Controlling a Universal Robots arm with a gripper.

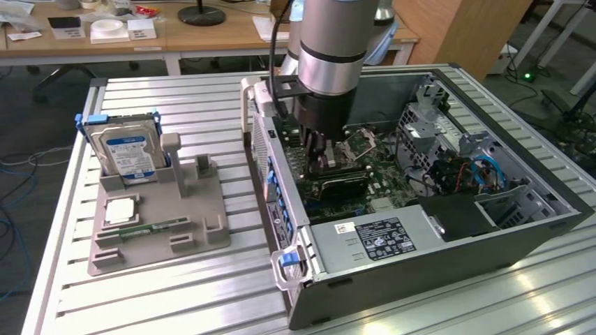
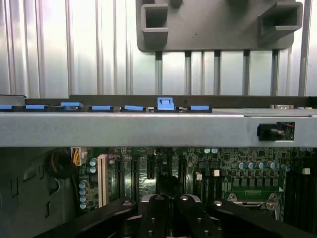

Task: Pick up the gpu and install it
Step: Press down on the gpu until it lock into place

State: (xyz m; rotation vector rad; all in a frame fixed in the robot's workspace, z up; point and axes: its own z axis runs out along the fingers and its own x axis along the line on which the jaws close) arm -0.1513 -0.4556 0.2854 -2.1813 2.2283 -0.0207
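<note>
One gripper [image 1: 322, 157], clenched on nothing visible, hung inside the open case [image 1: 521, 230] just above the gpu [image 1: 343, 185] lying on the motherboard [image 1: 391, 171]; misalignment risked half-seating it

My black gripper [image 2: 171, 210] hangs over a green motherboard [image 1: 373, 171], well away from a silver blue-labelled hard drive [image 1: 128, 153] on its grey holder [image 1: 158, 223].

The work surface was a slatted aluminium table [image 1: 186, 98]. A grey parts tray [image 1: 200, 227] lay flat on it toward the exterior view's left. An open computer case [image 1: 437, 269] lay on its side on the table, just beside the tray, toward the exterior view's right.
</note>
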